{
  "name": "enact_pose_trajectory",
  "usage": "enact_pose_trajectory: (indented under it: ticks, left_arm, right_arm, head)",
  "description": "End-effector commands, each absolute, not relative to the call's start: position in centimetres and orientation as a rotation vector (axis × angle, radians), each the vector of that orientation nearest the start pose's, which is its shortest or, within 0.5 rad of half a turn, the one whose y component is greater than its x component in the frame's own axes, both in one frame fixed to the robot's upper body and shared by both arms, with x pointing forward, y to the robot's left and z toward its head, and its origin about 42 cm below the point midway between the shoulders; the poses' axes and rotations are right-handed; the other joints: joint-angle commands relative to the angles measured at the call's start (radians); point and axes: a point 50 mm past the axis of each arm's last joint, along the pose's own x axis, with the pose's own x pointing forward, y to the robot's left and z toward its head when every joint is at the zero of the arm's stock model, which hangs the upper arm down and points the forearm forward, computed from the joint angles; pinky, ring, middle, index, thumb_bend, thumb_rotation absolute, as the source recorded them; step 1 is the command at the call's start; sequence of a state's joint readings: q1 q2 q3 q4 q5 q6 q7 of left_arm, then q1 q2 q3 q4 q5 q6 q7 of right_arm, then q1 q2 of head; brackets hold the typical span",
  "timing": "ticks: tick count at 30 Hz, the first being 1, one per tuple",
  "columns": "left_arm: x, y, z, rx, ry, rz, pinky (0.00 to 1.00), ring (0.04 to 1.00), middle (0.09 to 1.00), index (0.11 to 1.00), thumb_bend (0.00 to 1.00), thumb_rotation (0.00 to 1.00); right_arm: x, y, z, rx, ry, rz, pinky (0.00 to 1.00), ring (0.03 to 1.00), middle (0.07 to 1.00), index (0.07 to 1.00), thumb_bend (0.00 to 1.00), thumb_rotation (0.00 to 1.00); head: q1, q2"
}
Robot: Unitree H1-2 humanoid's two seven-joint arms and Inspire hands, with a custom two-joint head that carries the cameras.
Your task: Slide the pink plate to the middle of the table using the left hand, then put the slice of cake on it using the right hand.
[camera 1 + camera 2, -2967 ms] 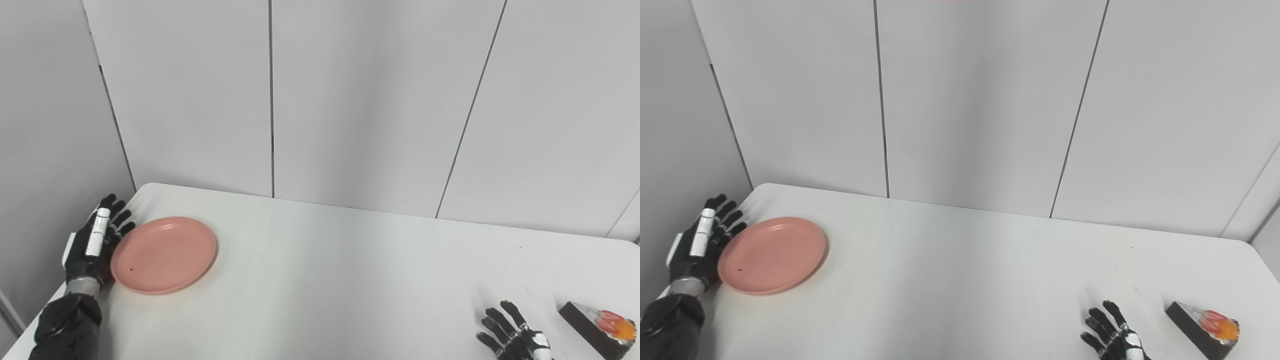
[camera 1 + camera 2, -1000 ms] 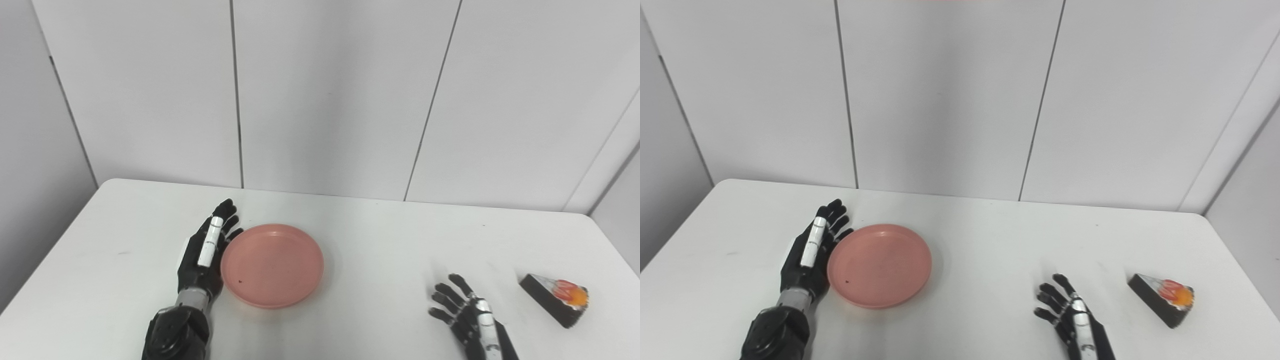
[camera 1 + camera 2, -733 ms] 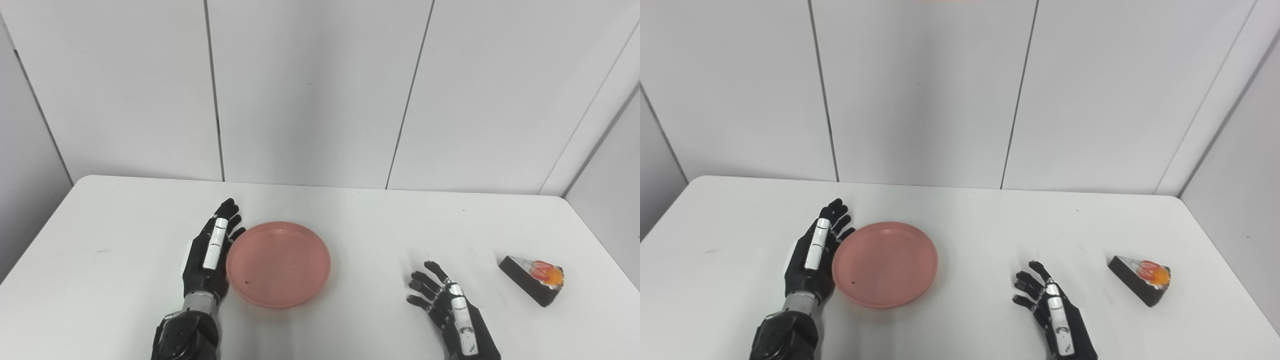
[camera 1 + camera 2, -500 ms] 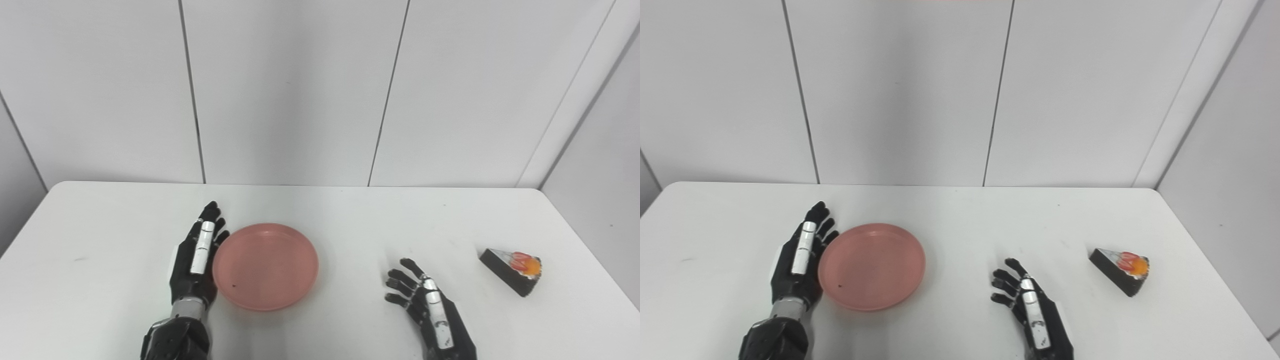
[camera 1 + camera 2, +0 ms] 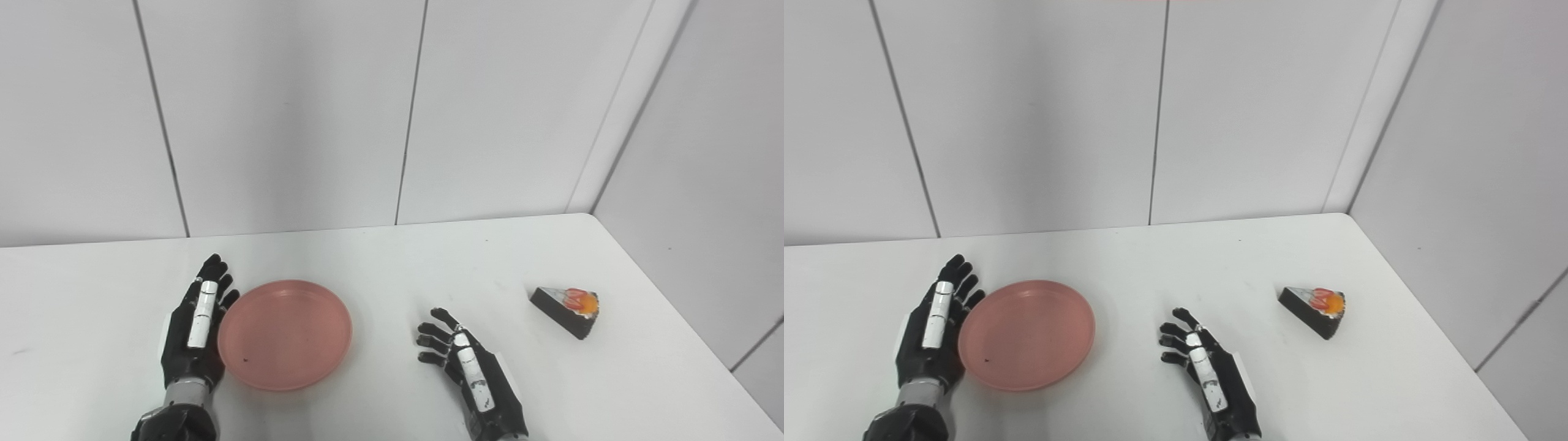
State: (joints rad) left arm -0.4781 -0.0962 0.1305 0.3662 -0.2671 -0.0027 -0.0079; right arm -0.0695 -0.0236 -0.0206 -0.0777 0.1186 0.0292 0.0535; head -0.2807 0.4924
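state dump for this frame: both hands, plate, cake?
left hand: open, flat by the pink plate's left rim, holding nothing
right hand: open, fingers spread, holding nothing, apart from plate and cake
pink plate: upright on the table, empty, between the two hands
slice of cake: on the table to the right, untouched, not on the plate

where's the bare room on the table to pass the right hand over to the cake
The table is bare between the right hand and the slice of cake, and also along the far edge by the wall. The only crowded part is on the left, where the left hand sits right beside the pink plate.
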Motion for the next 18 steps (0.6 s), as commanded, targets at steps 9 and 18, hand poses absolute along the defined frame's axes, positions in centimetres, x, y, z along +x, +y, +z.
enact_pose_trajectory:
  ticks: [9,18]
  left_arm:
    - [43.3,15.0,15.2,-0.431,-0.076,-0.055,0.91,0.939,0.915,0.832,0.74,0.69]
    - [43.0,15.0,14.9,-0.440,-0.070,-0.058,0.92,0.936,0.902,0.845,0.76,0.63]
  right_arm:
    - [31.3,-21.3,13.6,0.095,-0.130,0.058,0.73,0.779,0.782,0.846,0.82,0.86]
    - [31.0,-22.3,14.3,-0.112,-0.272,-0.007,0.69,0.793,0.830,0.945,0.73,0.88]
  head:
    - [0.003,-0.017]
    - [0.020,-0.027]
